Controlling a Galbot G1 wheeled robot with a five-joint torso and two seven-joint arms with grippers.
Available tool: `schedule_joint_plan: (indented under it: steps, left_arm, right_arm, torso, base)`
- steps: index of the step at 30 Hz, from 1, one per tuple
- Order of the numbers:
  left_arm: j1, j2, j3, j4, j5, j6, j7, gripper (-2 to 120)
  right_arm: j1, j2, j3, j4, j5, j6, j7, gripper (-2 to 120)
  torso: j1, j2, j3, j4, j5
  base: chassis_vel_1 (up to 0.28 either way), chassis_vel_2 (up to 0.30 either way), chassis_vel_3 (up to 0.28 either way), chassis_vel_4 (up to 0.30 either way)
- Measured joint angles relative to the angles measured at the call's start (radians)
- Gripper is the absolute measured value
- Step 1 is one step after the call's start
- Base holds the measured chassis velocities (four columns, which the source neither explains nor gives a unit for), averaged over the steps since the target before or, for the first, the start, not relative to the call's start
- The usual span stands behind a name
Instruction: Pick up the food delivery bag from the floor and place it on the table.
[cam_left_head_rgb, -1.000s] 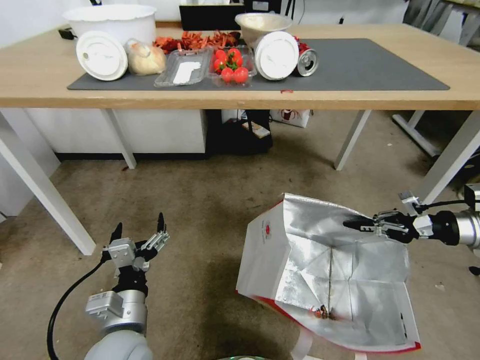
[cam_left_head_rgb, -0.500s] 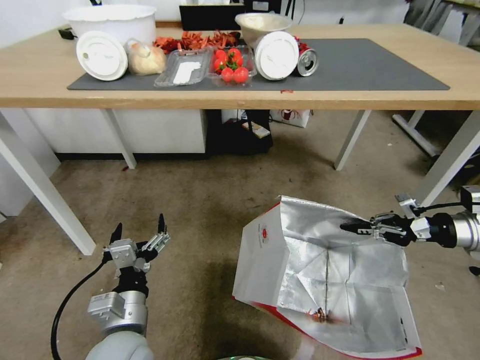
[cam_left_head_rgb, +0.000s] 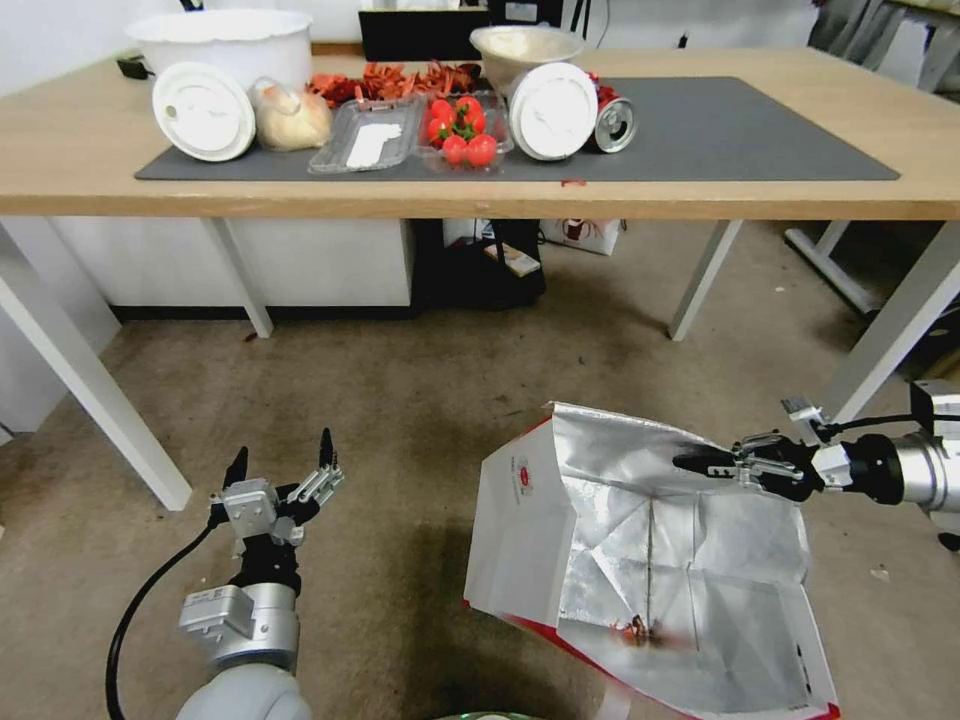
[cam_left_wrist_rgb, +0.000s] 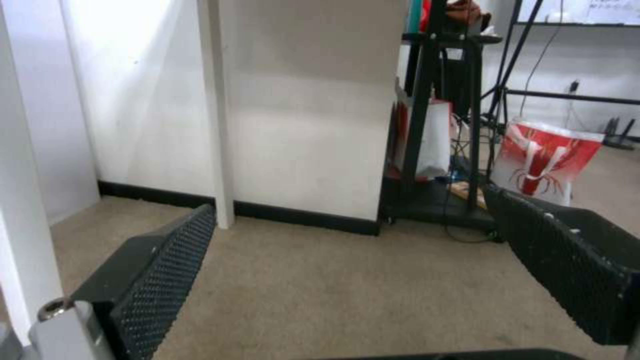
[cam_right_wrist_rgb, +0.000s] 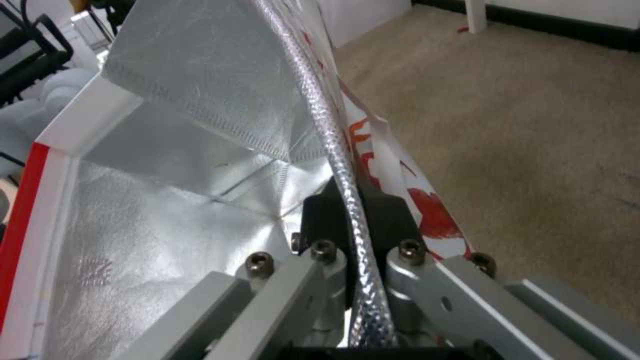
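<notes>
While the bag (cam_left_head_rgb: 640, 560) lies open on the floor (cam_left_head_rgb: 420, 400) at lower right of the head view, the right hand (cam_left_head_rgb: 700, 462) is clamped on its foil rim; its white side bears a small red round logo, unreadable. At lower left the left hand (cam_left_head_rgb: 282, 470) hangs spread open. Across the top runs the bench (cam_left_head_rgb: 60, 150).

From the left wrist, the fingers (cam_left_wrist_rgb: 160, 270) gape over floor.

From the right wrist, both pads pinch the foil edge (cam_right_wrist_rgb: 333, 150).
</notes>
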Motion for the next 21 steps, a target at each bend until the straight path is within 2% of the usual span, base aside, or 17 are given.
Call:
schedule_joint_plan:
  steps: [6,21]
  left_arm:
    - [0.005,0.001,-0.001,0.001,-0.003,-0.015,0.010,100]
    - [0.017,-0.001,-0.003,-0.011,0.003,-0.023,0.016,100]
  right_arm:
    - [-0.006,0.012,-0.001,0.005,-0.009,0.004,0.000,0]
    - [-0.017,0.022,0.006,0.027,-0.014,0.006,0.000,0]
  torso:
    - [0.001,0.014,0.009,-0.0002,-0.0001]
    - [0.006,0.081,0.073,-0.0001,-0.0001]
  base:
    - [0.000,0.000,0.000,0.000]
    - [0.000,0.000,0.000,0.000]
